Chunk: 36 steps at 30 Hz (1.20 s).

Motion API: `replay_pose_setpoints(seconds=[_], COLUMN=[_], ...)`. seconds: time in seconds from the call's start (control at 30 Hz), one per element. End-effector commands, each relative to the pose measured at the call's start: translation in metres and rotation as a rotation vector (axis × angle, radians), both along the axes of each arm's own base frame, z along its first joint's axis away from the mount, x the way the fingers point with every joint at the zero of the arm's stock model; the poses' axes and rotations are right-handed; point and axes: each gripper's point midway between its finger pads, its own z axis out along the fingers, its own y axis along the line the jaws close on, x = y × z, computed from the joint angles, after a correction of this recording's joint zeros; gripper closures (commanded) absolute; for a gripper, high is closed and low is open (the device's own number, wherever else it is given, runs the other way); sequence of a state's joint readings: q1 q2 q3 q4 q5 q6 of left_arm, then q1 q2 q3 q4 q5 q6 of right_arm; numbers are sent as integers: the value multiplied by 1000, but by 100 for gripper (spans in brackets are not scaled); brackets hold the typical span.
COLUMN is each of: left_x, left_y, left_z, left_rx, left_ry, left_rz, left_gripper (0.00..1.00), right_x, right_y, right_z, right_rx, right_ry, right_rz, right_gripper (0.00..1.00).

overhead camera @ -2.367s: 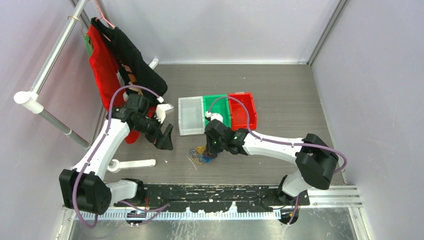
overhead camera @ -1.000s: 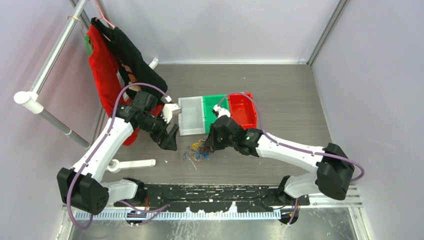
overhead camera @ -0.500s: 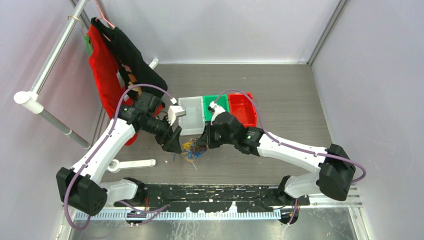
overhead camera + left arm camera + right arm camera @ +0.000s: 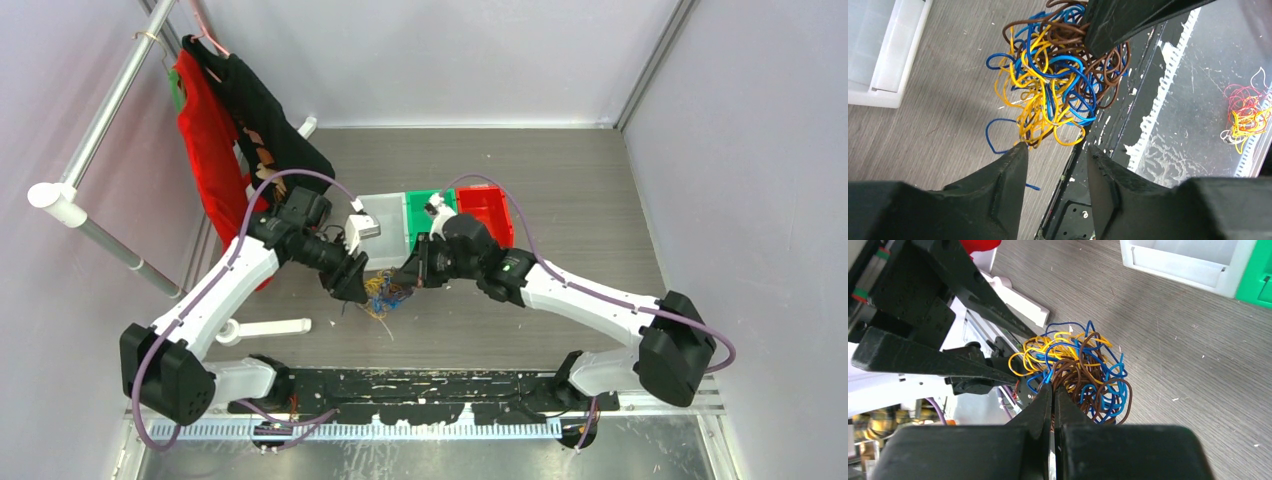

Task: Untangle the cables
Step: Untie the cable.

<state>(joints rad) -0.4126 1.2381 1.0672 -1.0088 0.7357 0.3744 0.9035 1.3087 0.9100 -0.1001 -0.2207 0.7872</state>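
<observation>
The left gripper (image 4: 1055,150) has its two fingers part way apart, with nothing between them yet. Just in front of its tips hangs the bunch of cables (image 4: 1058,85), thin blue, yellow and brown loops all mixed up. On the far side of the bunch, the right gripper (image 4: 1050,390) has its fingers pressed tight together on some brown strands, and it seems to hold the bunch up a little. The cables look very light, bendy and a bit springy, so they will likely pop back into loops. They are thin, so they could slip out of a loose pinch. A good place for the left gripper to take hold looks like the yellow loops nearest its tips, away from the brown ones. A moment ago the left gripper was well apart from the bunch with wider fingers; now it is right up to it
</observation>
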Motion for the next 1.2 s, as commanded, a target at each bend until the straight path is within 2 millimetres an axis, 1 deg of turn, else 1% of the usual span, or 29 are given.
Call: replay_pose_setpoints(seconds=[0.0,0.17,0.23,0.37,0.47,0.57,0.7,0.83,0.87,0.9,0.93,1.03,1.1,1.13,1.17], left_x=[9,13,12,5,4,5,14,19,19,20,20,19,17,16,14], left_y=[-13,-19,-18,-10,-2,2,2,1,1,1,2,2,1,1,0], left_z=[8,14,16,14,14,23,38,45,46,47,48,58,67,72,75], left_rx=[-62,-93,-92,-63,-27,-12,-14,-16,-17,-16,-15,-23,-35,-42,-48], left_ry=[-65,-81,-87,-107,-139,-178,-216,-224,-224,-223,-222,-228,-232,-231,-227], left_rz=[-33,-19,-16,-35,-39,-33,14,46,49,55,63,70,73,73,73], left_gripper=[57,90,100,100,100,100,100,100,100,100,100,100,100,100,100], right_x=[1,0,0,2,2,-1,-6,-7,-7,-7,-7,-6,-7,-7,-8], right_y=[2,-2,-5,-17,-27,-38,-48,-52,-53,-56,-59,-73,-82,-84,-84], right_z=[38,37,36,28,20,3,-23,-32,-35,-39,-45,-65,-74,-76,-76], right_rx=[152,165,164,151,127,68,0,-14,-25,-43,-70,-182,-258,-279,-282], right_ry=[-9,12,17,31,41,54,95,109,109,110,113,108,89,78,76], right_rz=[16,14,6,-22,-37,-51,-65,-85,-87,-93,-100,-129,-142,-145,-140], right_gripper=[99,99,99,99,99,99,99,99,96,89,84,77,65,54,48])
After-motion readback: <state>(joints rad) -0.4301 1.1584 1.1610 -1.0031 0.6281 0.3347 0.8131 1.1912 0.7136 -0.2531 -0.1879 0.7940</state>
